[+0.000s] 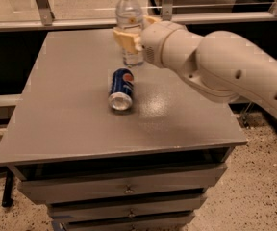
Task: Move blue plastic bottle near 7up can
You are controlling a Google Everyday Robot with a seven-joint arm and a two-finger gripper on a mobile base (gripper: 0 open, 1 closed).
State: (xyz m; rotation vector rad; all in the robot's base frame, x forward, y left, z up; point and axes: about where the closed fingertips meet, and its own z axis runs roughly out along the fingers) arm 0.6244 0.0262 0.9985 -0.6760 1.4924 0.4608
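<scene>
Bottle: the blue plastic bottle (pixel 129 14) stands upright over the far middle of the grey table (pixel 66 105), white cap at the top edge of the view; whether its base rests on the top or hangs just above it cannot be told.
Grip: the gripper (pixel 134 32) is clasped around the bottle's middle, its pale yellow fingers (pixel 122 35) pressed to the label band on either side.
Wrist: a rounded cream housing sits just right of the bottle, level with its lower half.
Arm: the arm (pixel 225 64) reaches in from the right edge, thick and pale, sloping up and leftward across the table's far right corner, its forearm above the surface.
Nearby can: a dark blue Pepsi can (pixel 121 88) lies on its side near the table's centre, silver end toward the camera, just in front of the bottle and apart from it.
Below: drawers (pixel 124 189) front the table's base.
Behind: a metal rail (pixel 71 23) runs along the far edge.
</scene>
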